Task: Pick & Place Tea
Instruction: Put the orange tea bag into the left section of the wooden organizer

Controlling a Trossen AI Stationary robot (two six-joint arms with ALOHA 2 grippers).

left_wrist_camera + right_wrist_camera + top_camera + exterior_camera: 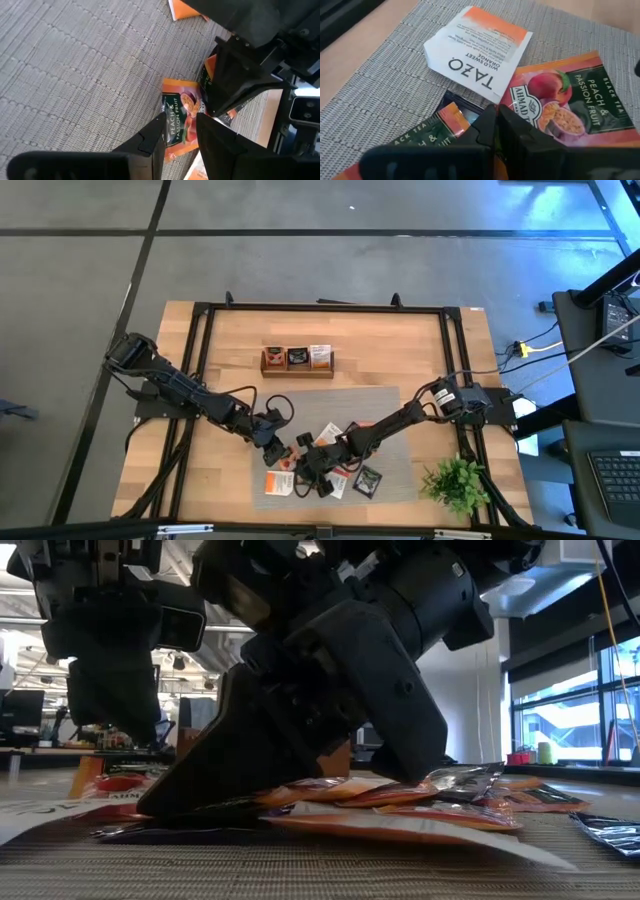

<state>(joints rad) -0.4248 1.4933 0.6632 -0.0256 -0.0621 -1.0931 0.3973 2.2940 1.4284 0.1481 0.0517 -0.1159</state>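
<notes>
Orange and white tea sachets (318, 470) lie heaped on the grey woven mat (400, 405) at the lower middle of the high view, since that pile is what I sort from. My left hand (181, 131) straddles a peach sachet (181, 112), fingers apart, lined up to pinch it. My right hand (497, 122) is clenched, its tips pressing into the pile, apparently pinning it.

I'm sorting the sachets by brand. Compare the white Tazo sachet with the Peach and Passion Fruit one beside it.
The Tazo sachet is white with an orange band and plain text; the Peach and Passion Fruit sachet is orange and dark green with fruit pictures. The Tazo one carries the Tazo name, the other Ahmad Tea. Both lie flat on the grey woven mat.
</notes>
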